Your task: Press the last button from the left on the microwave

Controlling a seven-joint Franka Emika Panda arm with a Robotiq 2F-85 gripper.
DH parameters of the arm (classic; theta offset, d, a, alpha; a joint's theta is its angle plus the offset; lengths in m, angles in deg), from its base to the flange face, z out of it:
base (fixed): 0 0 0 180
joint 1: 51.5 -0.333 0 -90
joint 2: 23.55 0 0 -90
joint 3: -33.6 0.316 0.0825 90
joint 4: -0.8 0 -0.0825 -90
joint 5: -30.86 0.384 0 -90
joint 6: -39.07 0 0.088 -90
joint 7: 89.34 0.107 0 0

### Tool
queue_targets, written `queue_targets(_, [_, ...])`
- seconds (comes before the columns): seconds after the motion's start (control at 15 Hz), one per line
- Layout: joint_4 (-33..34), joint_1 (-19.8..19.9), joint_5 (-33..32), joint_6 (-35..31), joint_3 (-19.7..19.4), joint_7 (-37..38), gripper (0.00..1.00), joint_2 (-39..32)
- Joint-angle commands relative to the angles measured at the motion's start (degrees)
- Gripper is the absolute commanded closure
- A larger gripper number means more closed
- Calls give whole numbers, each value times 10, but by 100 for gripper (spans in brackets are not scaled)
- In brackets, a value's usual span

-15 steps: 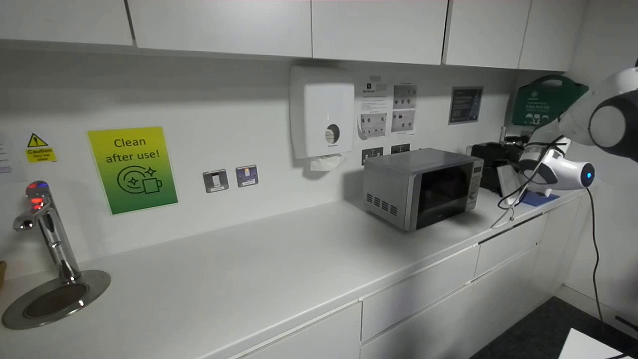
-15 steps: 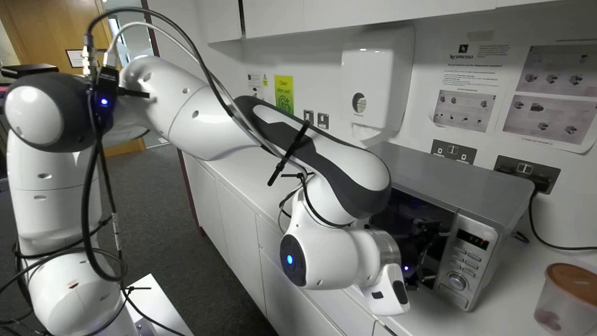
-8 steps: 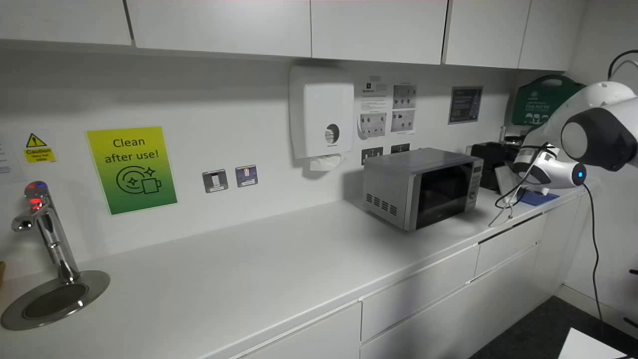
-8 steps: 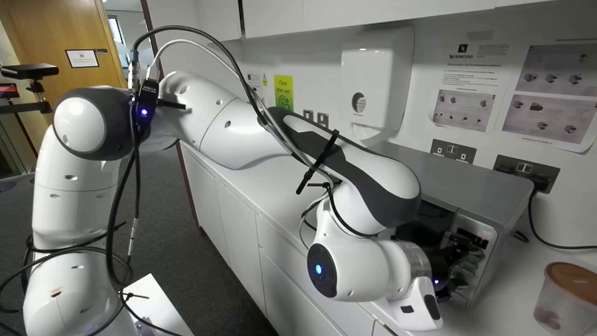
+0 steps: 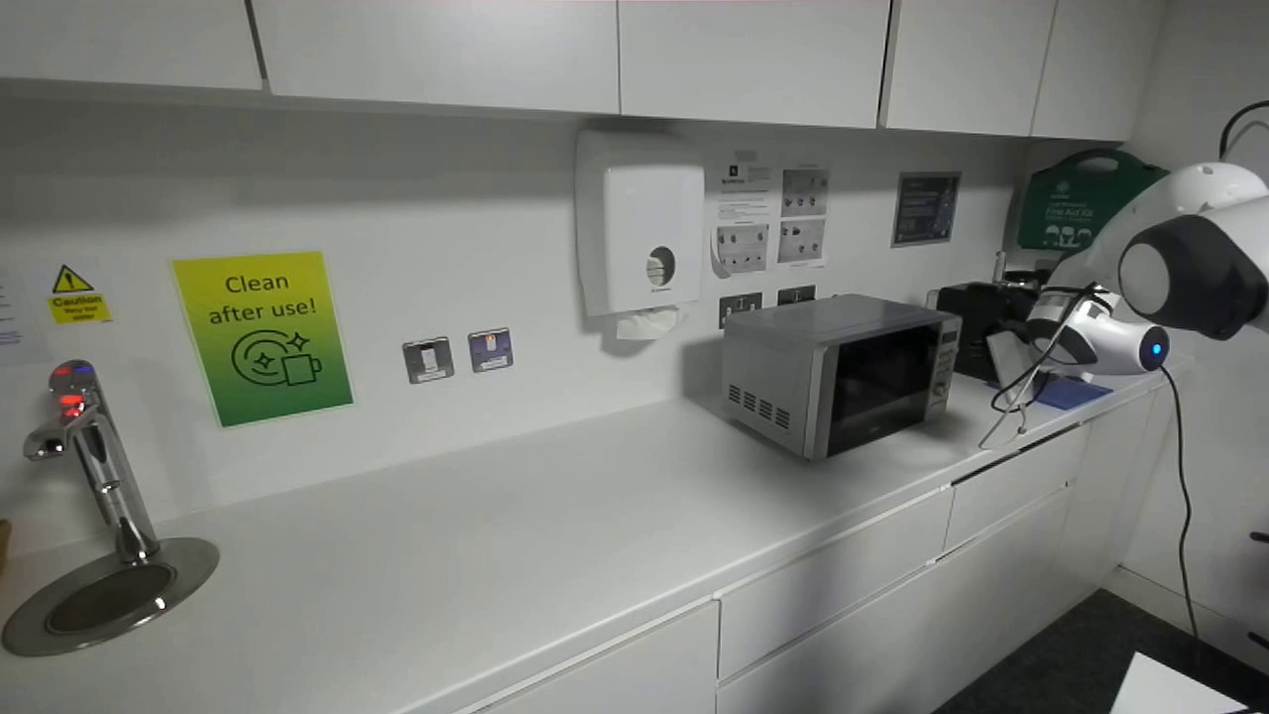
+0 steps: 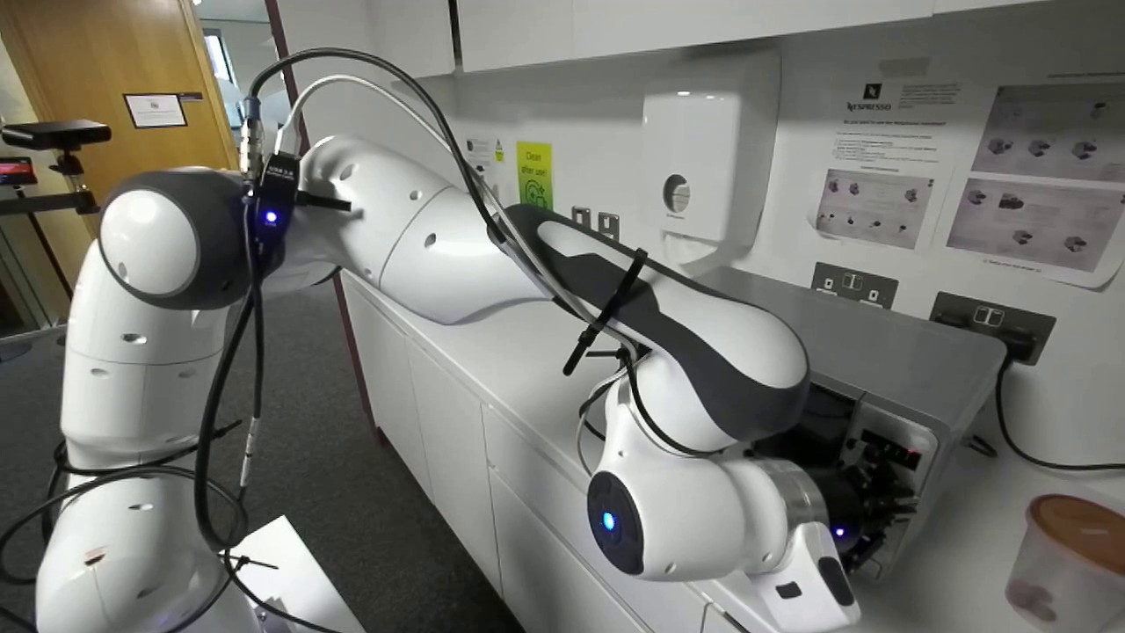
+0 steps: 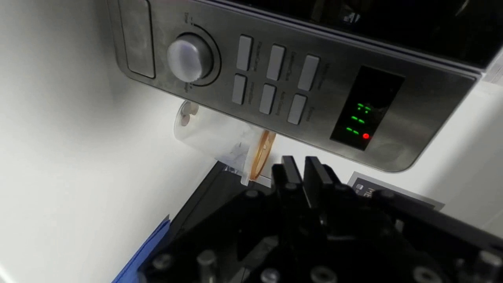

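At the microwave (image 5: pixel 841 375), the pincer (image 7: pixel 300 159) hangs near the control panel (image 7: pixel 290 89).

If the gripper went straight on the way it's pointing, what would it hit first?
Most likely the microwave control panel: in the wrist view the gripper points toward its lower edge. Depth is unclear, so it might slip past that edge instead.

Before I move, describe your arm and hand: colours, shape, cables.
The arm is white and smoothly rounded, with dark grey panels. A black cable and a pale cable run along it, with black ties. A blue light sits in a dark round cap. The hand is black, with slim fingers.
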Motion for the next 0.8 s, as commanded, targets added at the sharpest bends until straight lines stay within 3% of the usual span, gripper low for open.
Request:
queue_targets(0.0, [-15, 23, 27, 23, 20, -60, 100, 15])
queue_targets(0.73, [-14, 30, 73, 21, 51, -136, 100, 5])
